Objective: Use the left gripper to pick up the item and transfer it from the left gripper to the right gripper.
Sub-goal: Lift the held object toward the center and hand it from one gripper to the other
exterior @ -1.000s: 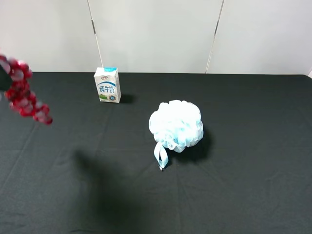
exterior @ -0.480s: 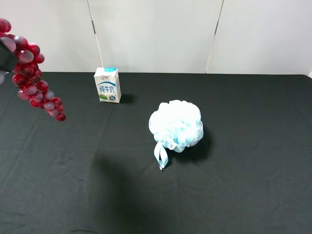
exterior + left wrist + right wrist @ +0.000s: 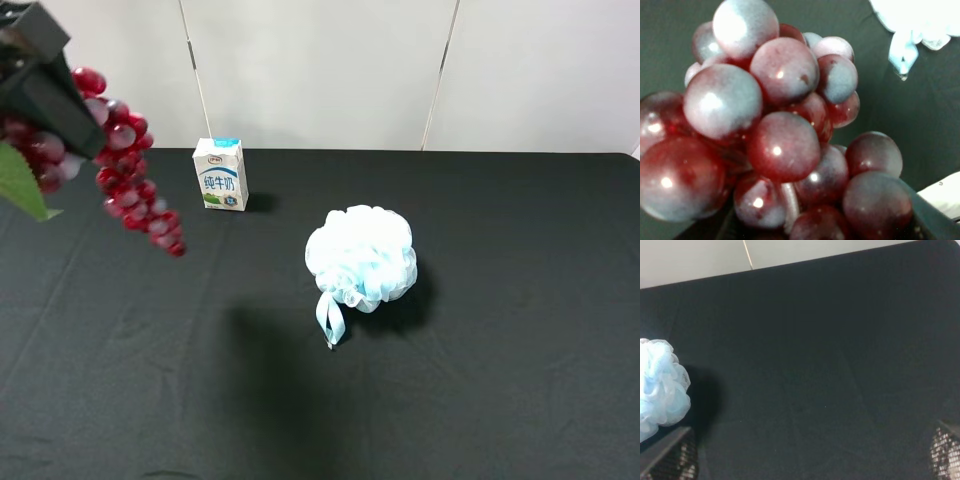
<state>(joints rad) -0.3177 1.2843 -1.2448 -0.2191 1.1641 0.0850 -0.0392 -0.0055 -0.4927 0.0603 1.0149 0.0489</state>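
Our left claw (image 3: 48, 88) is squeezed shut on the grapes (image 3: 135, 195). It pinches them near the top end, by the green leaf (image 3: 20, 180). So the bunch hangs down in the air, high over the left side of the black table (image 3: 520, 380), and does not touch it. We think it is held up like this so the other claw can get at the loose end. Our right claw (image 3: 807, 457) is spread wide with nothing in it, and we guess it is waiting to take the bunch. The blue pouf (image 3: 362, 258) sits in the middle and the milk box (image 3: 220, 175) stands at the back, both apart from the grapes.
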